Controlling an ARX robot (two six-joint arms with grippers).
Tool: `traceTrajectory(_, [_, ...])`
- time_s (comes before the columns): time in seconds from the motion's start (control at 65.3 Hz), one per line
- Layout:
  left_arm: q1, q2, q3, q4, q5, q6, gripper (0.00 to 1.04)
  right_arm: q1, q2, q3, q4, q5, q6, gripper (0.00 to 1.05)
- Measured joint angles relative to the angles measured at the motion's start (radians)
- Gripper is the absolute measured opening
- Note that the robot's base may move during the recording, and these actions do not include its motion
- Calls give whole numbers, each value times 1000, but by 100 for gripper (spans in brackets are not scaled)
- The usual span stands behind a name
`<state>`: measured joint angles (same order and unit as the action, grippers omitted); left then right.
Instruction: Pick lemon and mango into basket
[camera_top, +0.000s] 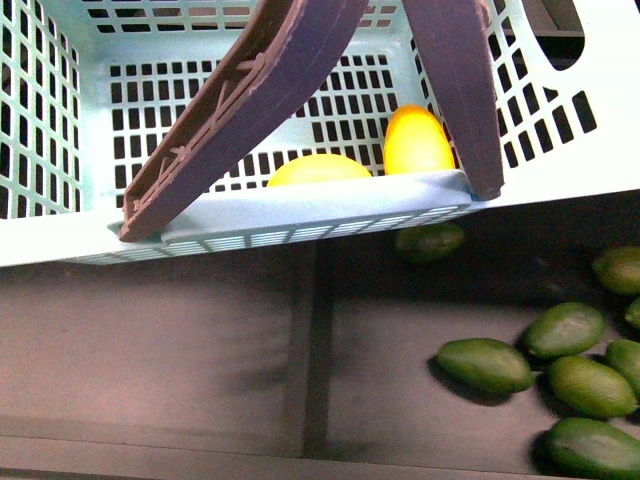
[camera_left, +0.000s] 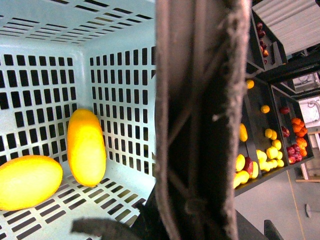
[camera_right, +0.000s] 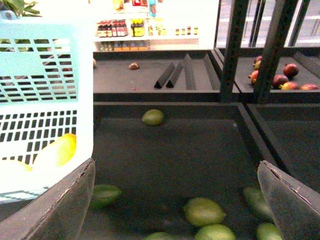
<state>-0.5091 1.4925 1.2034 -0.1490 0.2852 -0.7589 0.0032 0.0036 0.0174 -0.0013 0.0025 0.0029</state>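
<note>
The teal basket (camera_top: 60, 120) hangs tilted above the dark shelf, its brown handle (camera_top: 240, 110) raised across it. Inside lie the plump yellow lemon (camera_top: 318, 170) and the longer yellow-orange mango (camera_top: 417, 140), side by side on the slotted floor. In the left wrist view the mango (camera_left: 86, 147) stands by the corner and the lemon (camera_left: 27, 181) lies beside it. My left gripper (camera_left: 192, 225) is shut on the basket's handle (camera_left: 200, 125). My right gripper (camera_right: 175, 200) is open and empty over the avocado bin, just right of the basket (camera_right: 45, 100).
Several green avocados (camera_top: 485, 365) lie on the dark shelf under and right of the basket, and show in the right wrist view (camera_right: 202, 211). Dark dividers (camera_top: 310, 350) split the shelf. Bins of yellow and red fruit (camera_left: 270, 150) stand beyond.
</note>
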Motion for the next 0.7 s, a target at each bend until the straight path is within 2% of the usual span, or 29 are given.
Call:
traceTrajectory(0.383, [19,-2,-3,0,-35,14,5,-3,0,-1,0,-9,0,96])
traceTrajectory(0.705, [3,-2,-3,0,2,5,5,-3,0,-1,0,-3,0,96])
